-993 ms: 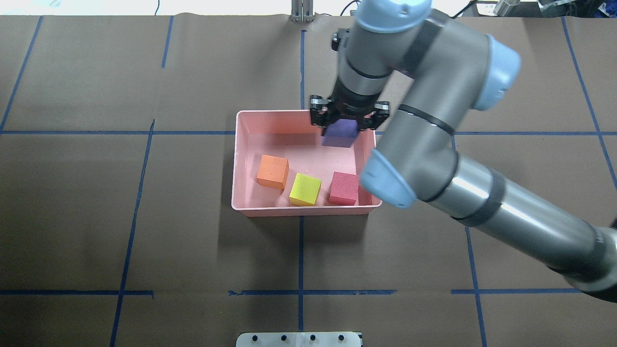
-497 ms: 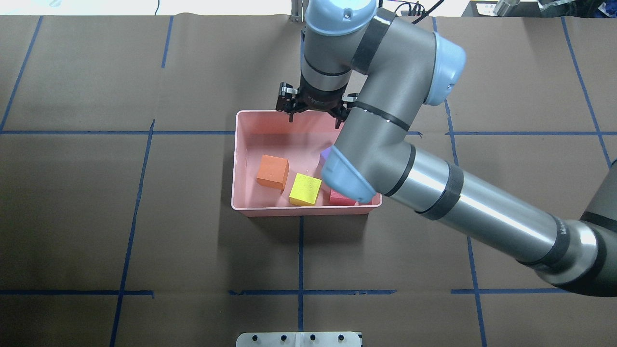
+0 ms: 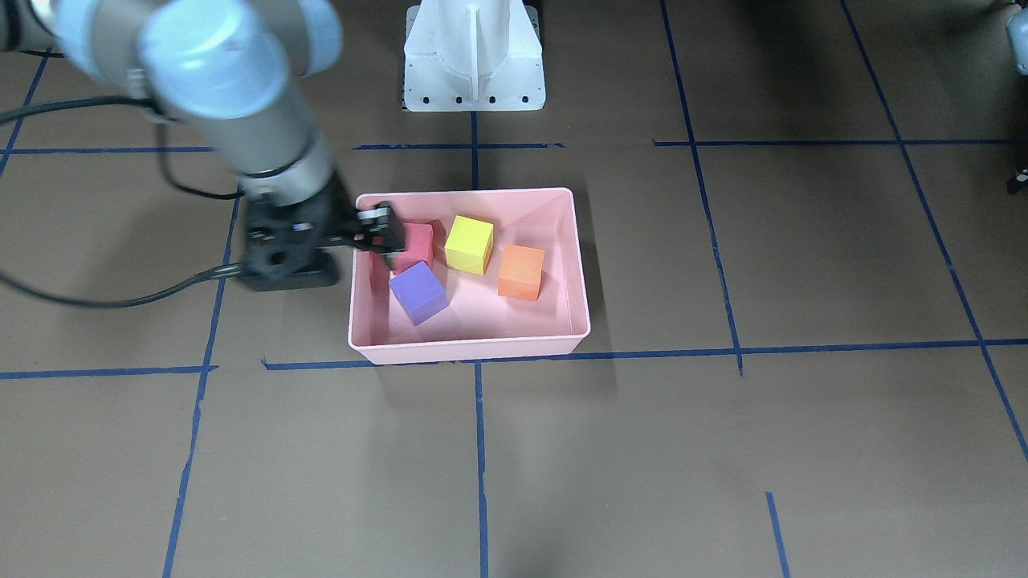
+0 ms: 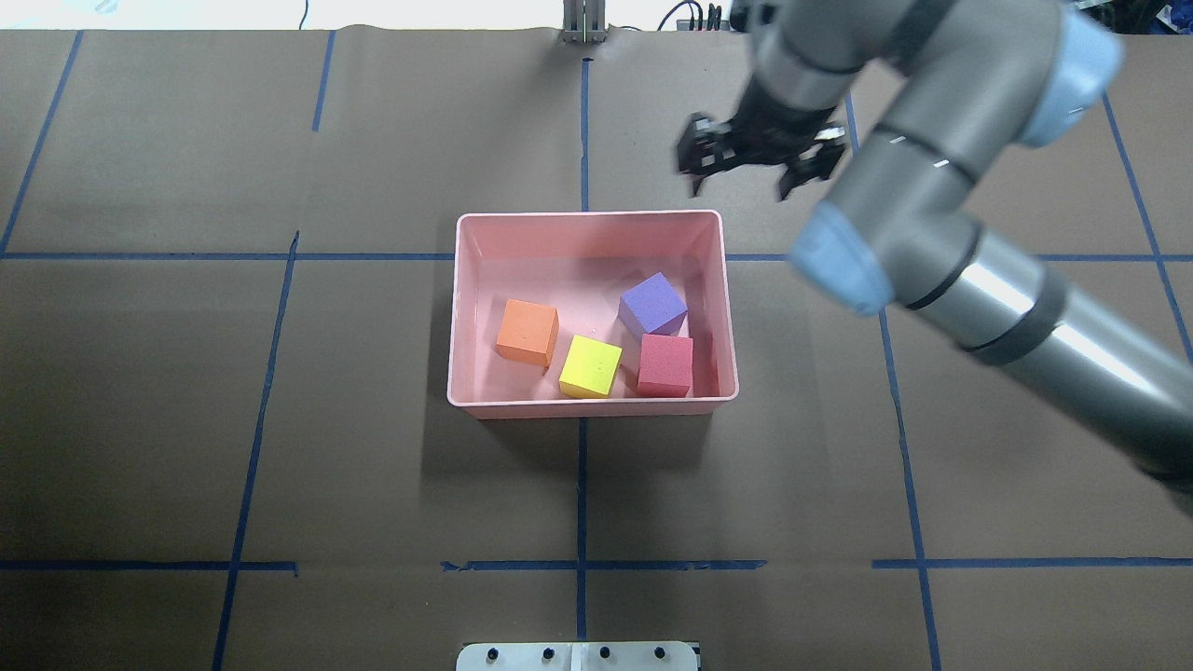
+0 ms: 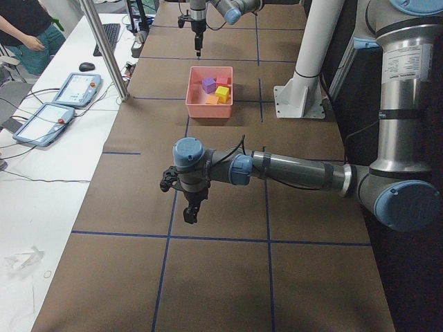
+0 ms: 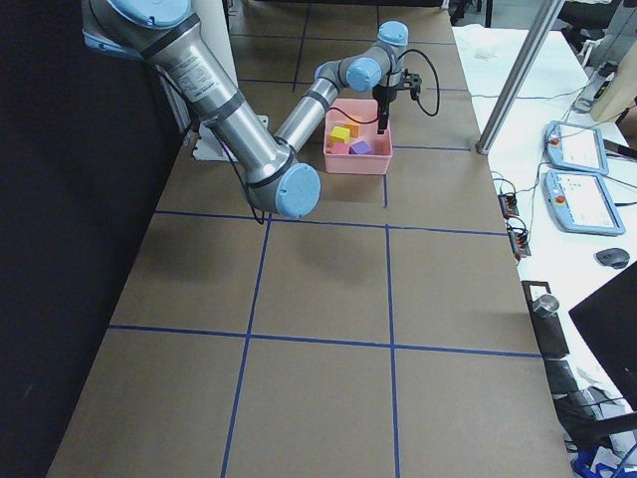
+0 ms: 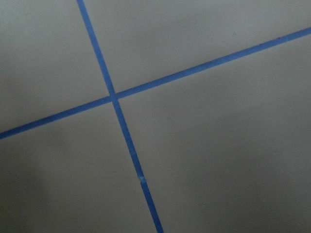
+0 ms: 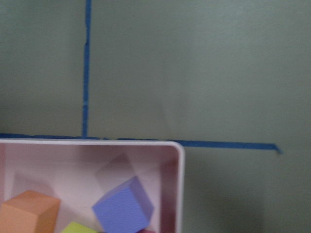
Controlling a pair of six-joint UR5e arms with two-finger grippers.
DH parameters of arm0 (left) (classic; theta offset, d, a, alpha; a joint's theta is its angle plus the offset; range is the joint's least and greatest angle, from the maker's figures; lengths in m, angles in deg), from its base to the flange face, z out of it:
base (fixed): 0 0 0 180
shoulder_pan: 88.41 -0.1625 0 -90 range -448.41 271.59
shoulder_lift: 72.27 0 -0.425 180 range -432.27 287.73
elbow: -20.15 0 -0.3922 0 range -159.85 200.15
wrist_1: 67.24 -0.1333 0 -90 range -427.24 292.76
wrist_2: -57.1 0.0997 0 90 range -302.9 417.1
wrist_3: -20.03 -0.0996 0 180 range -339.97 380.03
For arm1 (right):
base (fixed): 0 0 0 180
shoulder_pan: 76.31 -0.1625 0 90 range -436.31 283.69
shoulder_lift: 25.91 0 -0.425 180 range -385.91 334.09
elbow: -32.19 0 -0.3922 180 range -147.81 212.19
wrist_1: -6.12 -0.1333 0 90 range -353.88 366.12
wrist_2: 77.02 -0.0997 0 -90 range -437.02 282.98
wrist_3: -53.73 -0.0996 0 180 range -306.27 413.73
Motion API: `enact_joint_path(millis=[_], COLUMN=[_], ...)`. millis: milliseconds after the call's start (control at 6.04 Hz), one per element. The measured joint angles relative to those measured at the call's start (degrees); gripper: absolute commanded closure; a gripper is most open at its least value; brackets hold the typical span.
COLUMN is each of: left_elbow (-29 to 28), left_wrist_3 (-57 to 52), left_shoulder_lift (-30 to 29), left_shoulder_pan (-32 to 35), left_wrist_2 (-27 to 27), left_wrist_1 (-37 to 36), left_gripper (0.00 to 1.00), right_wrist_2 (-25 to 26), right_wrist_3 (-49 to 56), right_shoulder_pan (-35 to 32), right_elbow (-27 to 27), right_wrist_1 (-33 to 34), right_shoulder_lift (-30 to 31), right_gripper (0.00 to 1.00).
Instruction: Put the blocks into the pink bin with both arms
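Since four blocks point(image 4: 652, 303) lie inside the pink bin point(image 4: 592, 217), the right gripper point(image 4: 739, 186) is held past its rim with jaws wide, empty; those of the left gripper point(image 5: 189, 216) are empty too, though whether they are open cannot be judged

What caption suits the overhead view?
Four blocks lie in the pink bin; the right claw hangs open and empty.

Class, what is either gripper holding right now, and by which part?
Nothing: all four blocks lie in the pink bin; the right gripper is open and empty.
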Motion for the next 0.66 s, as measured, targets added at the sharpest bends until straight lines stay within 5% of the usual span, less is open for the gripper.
enact_joint_path(millis=[662], left_elbow=[0.0], left_wrist_3=[0.1], left_shoulder_lift=[1.0], left_shoulder_pan=[4.8], left_wrist_2=[0.0], left_wrist_1=[-6.1], left_gripper=[0.0], right_wrist_2=[-7.9], right_wrist_3=[47.4], right_shoulder_pan=[-22.6], right_elbow=[-4.2], right_wrist_1=[-0.2], right_shoulder_lift=[18.5], right_gripper=[0.0])
